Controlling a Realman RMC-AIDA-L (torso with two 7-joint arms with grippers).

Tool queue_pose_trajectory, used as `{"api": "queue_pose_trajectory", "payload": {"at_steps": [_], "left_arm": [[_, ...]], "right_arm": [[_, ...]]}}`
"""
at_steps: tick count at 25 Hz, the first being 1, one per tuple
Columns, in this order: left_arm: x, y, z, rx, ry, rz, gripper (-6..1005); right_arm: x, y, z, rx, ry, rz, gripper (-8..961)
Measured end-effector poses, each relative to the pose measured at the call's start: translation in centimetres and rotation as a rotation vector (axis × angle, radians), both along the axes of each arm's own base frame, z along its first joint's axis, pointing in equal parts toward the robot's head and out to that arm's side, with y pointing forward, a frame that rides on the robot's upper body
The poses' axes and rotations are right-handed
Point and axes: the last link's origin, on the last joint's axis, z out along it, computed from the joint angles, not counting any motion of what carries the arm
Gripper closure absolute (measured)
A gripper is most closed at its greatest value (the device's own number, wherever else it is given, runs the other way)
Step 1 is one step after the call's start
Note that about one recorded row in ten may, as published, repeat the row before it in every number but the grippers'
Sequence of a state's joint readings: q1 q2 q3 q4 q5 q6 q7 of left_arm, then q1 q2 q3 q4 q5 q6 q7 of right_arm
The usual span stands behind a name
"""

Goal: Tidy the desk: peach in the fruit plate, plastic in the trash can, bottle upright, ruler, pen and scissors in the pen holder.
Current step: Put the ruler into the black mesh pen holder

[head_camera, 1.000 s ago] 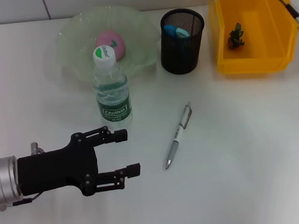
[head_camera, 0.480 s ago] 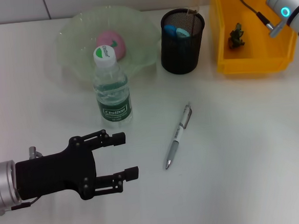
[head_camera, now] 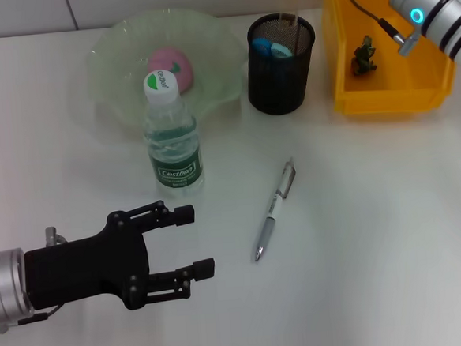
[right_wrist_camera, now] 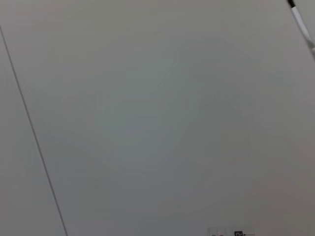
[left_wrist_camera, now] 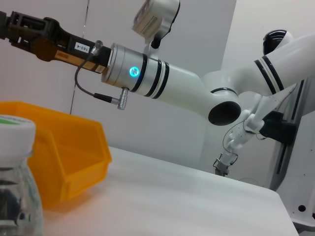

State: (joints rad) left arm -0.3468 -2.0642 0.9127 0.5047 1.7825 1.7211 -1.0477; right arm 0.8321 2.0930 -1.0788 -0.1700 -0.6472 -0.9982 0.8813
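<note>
A pink peach (head_camera: pixel 170 68) lies in the green glass fruit plate (head_camera: pixel 112 58). The water bottle (head_camera: pixel 171 141) stands upright in front of the plate and shows in the left wrist view (left_wrist_camera: pixel 15 182). A pen (head_camera: pixel 275 209) lies on the table. The black mesh pen holder (head_camera: pixel 281 66) holds blue-handled scissors (head_camera: pixel 272 48). A thin clear ruler (head_camera: pixel 294 2) hangs upright over the holder, its lower end at the rim. My right arm (head_camera: pixel 428 1) reaches in from the upper right; its gripper (left_wrist_camera: pixel 22 32) is out of the head view. My left gripper (head_camera: pixel 189 241) is open and empty near the table's front left.
A yellow bin (head_camera: pixel 389 67) stands to the right of the pen holder with a small dark piece of plastic (head_camera: pixel 362 55) inside. It also shows in the left wrist view (left_wrist_camera: pixel 69 157). A wall rises behind the table.
My right arm has come into view at the upper right and moved left. The ruler now hangs over the pen holder. My left gripper has barely moved.
</note>
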Motion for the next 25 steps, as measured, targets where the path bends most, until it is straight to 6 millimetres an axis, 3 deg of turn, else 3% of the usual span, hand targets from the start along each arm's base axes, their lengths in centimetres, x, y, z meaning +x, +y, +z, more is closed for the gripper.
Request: {"api": "queue_pose_trajectory", "payload": {"at_steps": [25], "left_arm": [[0.15, 0.22, -0.15, 0.005, 0.003, -0.007, 324]], "right_arm": [[-0.55, -0.03, -0.76, -0.032, -0.026, 0.019, 502]]}}
